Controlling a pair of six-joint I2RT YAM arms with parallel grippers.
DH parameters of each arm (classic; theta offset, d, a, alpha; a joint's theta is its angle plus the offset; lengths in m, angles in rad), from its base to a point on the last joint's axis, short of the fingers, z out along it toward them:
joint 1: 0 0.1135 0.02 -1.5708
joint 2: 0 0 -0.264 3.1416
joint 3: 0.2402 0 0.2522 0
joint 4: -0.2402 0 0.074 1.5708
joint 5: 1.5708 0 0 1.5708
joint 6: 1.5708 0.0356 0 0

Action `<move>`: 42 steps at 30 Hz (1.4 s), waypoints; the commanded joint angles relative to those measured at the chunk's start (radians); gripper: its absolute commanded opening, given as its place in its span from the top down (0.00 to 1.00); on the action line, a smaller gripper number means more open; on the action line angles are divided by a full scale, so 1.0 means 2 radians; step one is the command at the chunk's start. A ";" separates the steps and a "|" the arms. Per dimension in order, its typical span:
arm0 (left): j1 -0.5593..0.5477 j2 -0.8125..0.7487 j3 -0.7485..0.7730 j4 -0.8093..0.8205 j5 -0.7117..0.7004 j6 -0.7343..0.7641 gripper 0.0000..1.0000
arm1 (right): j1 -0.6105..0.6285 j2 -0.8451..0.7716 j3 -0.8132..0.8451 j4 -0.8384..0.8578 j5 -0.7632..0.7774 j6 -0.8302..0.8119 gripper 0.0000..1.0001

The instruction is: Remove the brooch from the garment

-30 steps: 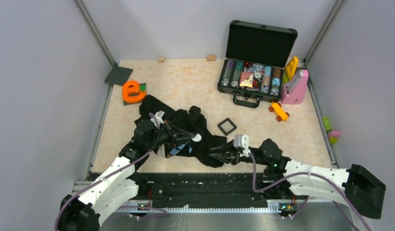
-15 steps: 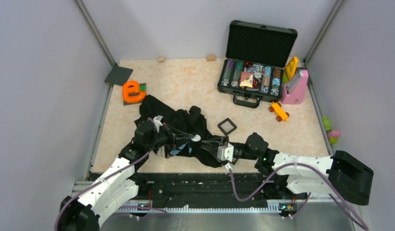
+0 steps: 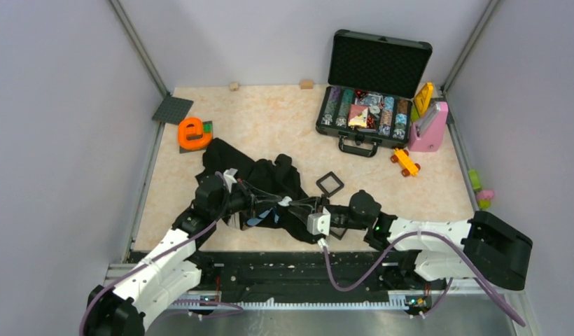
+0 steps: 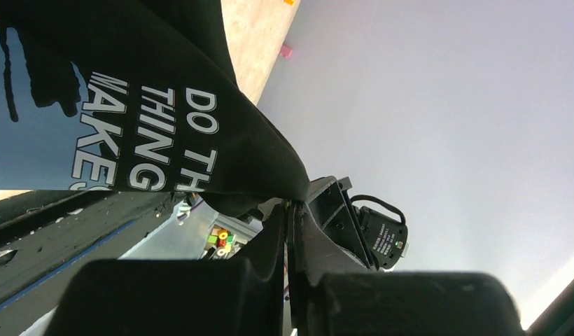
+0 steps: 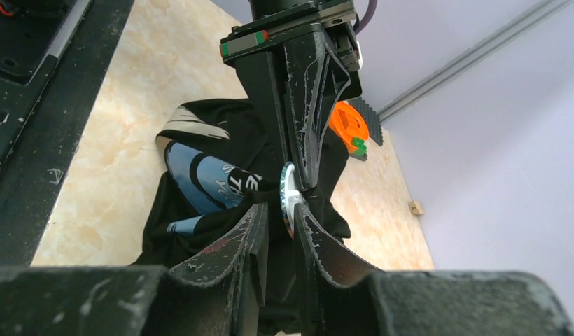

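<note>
The garment [image 3: 260, 175], a black cloth top with a blue and white print, lies crumpled at the near middle of the table. My left gripper [image 3: 276, 202] is shut on a fold of it and holds that fold up; in the left wrist view [image 4: 292, 210] the cloth [image 4: 165, 105] hangs from its tips. The brooch [image 3: 285, 201] is a small round disc on that fold. In the right wrist view the brooch [image 5: 287, 196] shows edge-on between the tips of my right gripper [image 5: 281, 213], against the right-hand finger. The jaws stand narrowly apart. My right gripper [image 3: 300, 207] faces the left one.
A square black frame [image 3: 330, 184] lies just right of the garment. An open case of chips [image 3: 372, 119] stands at the back right, with a pink object [image 3: 430, 129] and an orange toy car [image 3: 406, 162] near it. An orange letter e [image 3: 193, 133] lies at the back left.
My right arm has swung left across the near edge, bringing its gripper up to the brooch and the left gripper. The left arm has held the cloth nearly still.
</note>
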 commanded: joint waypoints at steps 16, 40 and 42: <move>0.007 -0.003 0.089 -0.081 -0.034 0.210 0.39 | -0.057 -0.016 0.041 0.004 -0.075 0.160 1.00; -0.003 -0.063 -0.028 0.097 -0.020 0.488 0.42 | -0.179 0.065 0.213 -0.092 -0.294 0.585 1.00; -0.004 -0.048 -0.026 0.110 -0.010 0.494 0.42 | -0.179 0.079 0.226 -0.099 -0.304 0.604 1.00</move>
